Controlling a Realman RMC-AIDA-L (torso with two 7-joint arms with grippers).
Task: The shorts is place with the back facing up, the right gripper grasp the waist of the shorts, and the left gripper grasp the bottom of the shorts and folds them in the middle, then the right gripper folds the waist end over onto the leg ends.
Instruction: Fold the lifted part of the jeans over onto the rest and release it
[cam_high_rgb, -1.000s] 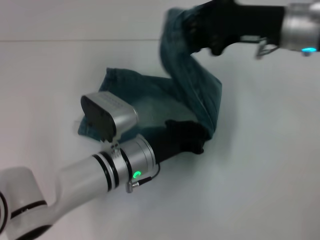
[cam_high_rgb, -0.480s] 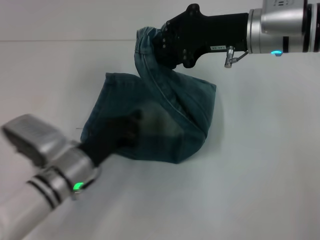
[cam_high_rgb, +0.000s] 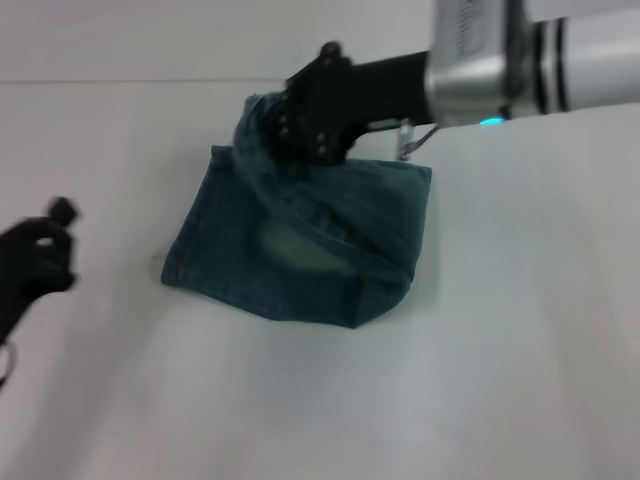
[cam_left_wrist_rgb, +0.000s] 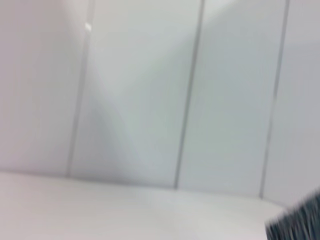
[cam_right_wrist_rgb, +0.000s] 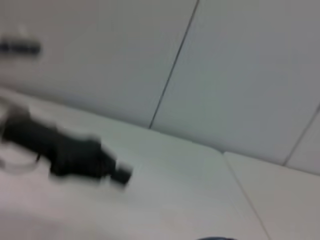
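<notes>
The blue-green denim shorts (cam_high_rgb: 300, 250) lie folded on the white table (cam_high_rgb: 520, 350), with a pale bleached patch showing in the middle. My right gripper (cam_high_rgb: 290, 125) reaches in from the right and is shut on the waist end, holding that bunch of cloth just above the far edge of the shorts. My left gripper (cam_high_rgb: 35, 260) is a blurred black shape at the far left edge of the head view, well apart from the shorts. The leg hems are hidden among the folds.
Pale wall panels (cam_left_wrist_rgb: 190, 100) with vertical seams stand behind the table. In the right wrist view a blurred dark arm (cam_right_wrist_rgb: 70, 157) shows far off over the tabletop. Bare white table surrounds the shorts.
My left gripper has moved off the shorts and swung away to the left edge. My right gripper has carried the waist end leftward and lower over the shorts.
</notes>
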